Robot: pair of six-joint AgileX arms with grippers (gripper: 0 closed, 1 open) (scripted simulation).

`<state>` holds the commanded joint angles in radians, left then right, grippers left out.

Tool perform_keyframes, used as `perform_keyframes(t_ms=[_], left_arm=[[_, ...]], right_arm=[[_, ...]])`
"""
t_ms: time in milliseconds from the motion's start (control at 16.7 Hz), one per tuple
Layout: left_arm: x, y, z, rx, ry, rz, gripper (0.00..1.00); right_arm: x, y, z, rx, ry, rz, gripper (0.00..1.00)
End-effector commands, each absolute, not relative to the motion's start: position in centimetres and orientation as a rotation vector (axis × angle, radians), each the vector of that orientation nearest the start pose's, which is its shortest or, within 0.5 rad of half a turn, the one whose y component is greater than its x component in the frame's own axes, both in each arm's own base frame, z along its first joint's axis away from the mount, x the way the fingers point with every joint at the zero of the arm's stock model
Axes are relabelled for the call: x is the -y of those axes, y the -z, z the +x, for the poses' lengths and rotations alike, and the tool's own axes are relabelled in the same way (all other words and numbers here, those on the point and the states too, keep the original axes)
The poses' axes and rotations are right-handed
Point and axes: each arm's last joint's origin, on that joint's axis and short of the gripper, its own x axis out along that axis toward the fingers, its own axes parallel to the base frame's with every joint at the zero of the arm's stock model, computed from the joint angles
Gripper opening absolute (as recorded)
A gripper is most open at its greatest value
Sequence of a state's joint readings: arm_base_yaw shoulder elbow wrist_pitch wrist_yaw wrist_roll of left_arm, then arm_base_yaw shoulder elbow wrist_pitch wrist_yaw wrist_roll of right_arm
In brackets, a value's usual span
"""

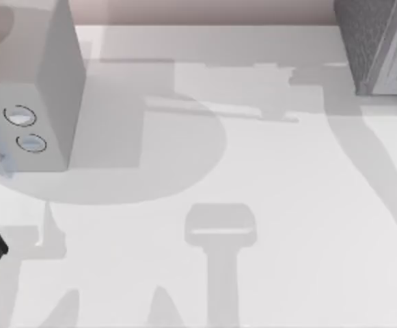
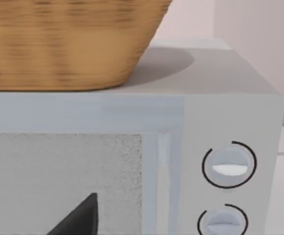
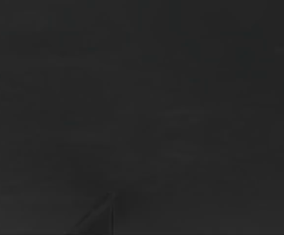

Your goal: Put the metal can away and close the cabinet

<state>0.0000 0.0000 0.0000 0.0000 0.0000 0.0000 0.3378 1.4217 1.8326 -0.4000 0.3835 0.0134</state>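
The cabinet (image 1: 379, 48) is seen at 1 o'clock in the top view, at the far right corner of the table (image 1: 266, 205). A pale grey box (image 1: 55, 82) with two round rings is set at 10 o'clock, and a woven basket (image 2: 68, 44) is carried on its top. The left gripper (image 2: 78, 218) is held close to that box's front; whether it is spread or closed cannot be told. The right wrist view is dark. Where the metal can lies cannot be told. The putting-away is judged to be the step in hand. The can should be carried upright, lowered gently well inside, and released fully before the front panel is pushed squarely shut.
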Motion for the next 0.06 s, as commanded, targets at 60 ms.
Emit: perform_keyframes(t_ms=[60], left_arm=[[0.12, -16.0, 10.57, 0.0, 0.0, 0.0, 1.0]], right_arm=[[-8.88, -51.54, 27.03, 0.016, 0.032, 0.002, 1.0]])
